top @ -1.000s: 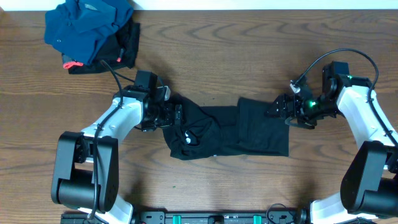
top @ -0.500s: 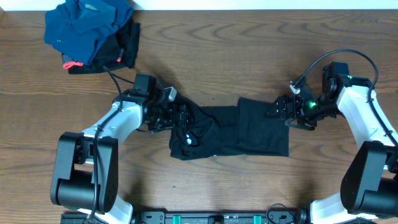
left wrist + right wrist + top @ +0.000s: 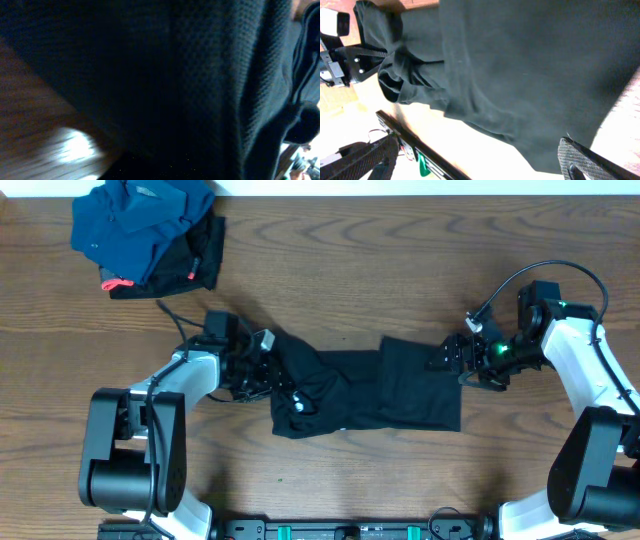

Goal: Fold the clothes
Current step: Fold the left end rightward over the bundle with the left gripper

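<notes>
Worktop (image 3: 350,270): brown wood grain. It carries everything you need, and the stretch toward 12 o'clock of the centre is bare.
Clothes (image 3: 400,390): one black garment lies as a band across the middle, flat at its 3 o'clock half and bunched at its 9 o'clock end. Since a second ago the cloth has barely changed, and the left end effector is only now closing at that bunched end. Judge this as the opening grasp of a fold, with the 3 o'clock end already folded over.
Dark blue garment (image 3: 140,220): heaped at the 10 o'clock corner, well apart from your work.
Small black piece (image 3: 205,265): under that heap's 4 o'clock side, with red-pink tags showing. Nothing blocks the fold path.
Left end effector (image 3: 262,368): buried in the bunched edge, and cloth fills its own camera. You cannot tell whether it pinches the fabric.
Right end effector (image 3: 445,358): fingers spread wide at the garment's 3 o'clock corner, gripping nothing.
White marks (image 3: 300,402): small, on the crumpled part.
</notes>
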### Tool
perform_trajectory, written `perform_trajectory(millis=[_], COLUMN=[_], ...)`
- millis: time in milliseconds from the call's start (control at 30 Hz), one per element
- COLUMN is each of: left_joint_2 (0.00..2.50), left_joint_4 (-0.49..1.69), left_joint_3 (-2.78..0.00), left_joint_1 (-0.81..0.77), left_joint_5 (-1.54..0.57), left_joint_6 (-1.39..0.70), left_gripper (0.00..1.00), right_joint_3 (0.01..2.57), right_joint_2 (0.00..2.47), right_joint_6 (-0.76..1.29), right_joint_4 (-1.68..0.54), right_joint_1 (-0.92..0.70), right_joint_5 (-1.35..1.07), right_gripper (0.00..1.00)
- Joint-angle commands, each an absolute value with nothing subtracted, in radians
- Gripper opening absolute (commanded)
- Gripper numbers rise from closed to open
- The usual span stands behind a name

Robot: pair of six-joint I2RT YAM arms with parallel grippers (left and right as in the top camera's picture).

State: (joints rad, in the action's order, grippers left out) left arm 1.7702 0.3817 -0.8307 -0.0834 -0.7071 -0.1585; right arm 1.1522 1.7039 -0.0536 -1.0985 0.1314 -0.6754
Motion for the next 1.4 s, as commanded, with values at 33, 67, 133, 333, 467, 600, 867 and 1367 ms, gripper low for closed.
perform_trajectory(millis=[33,67,133,333,467,600,867,1367], left_joint_2=[1.798,1.798,1.798,1.797,1.797,1.786,1.737,1.596], left_joint_4=[0.406,0.41,0.41,0.448,0.56,0.673,0.848,1.024], left_joint_3=[-0.81,-0.81,-0.81,-0.819,-0.871,-0.94,-1.082,-1.261], left_joint_1=[-0.035,-0.032,-0.029,-0.028,-0.028,-0.028,-0.03,-0.268], left_joint_5=[-0.644,-0.643,-0.642,-0.513,-0.381,-0.197,-0.118,-0.119], left_joint_6=[-0.147,-0.146,-0.146,-0.166,-0.182,-0.292,-0.302,-0.349], left_gripper=[0.18,0.12,0.06,0.06,0.06,0.06,0.06,0.06], right_joint_3=[1.169,1.169,1.169,1.169,1.169,1.169,1.169,1.169], right_joint_2=[1.685,1.685,1.685,1.685,1.685,1.685,1.685,1.685], right_joint_6=[-0.07,-0.074,-0.085,-0.088,-0.088,-0.088,-0.088,-0.083], right_joint_4=[-1.089,-1.088,-1.087,-1.086,-1.086,-1.085,-1.085,-1.082], right_joint_1=[0.13,0.13,0.13,0.13,0.13,0.13,0.13,0.13], right_joint_5=[-0.677,-0.677,-0.676,-0.655,-0.627,-0.628,-0.628,-0.573], right_gripper=[0.99,0.99,0.99,0.99,0.99,0.99,0.99,0.99])
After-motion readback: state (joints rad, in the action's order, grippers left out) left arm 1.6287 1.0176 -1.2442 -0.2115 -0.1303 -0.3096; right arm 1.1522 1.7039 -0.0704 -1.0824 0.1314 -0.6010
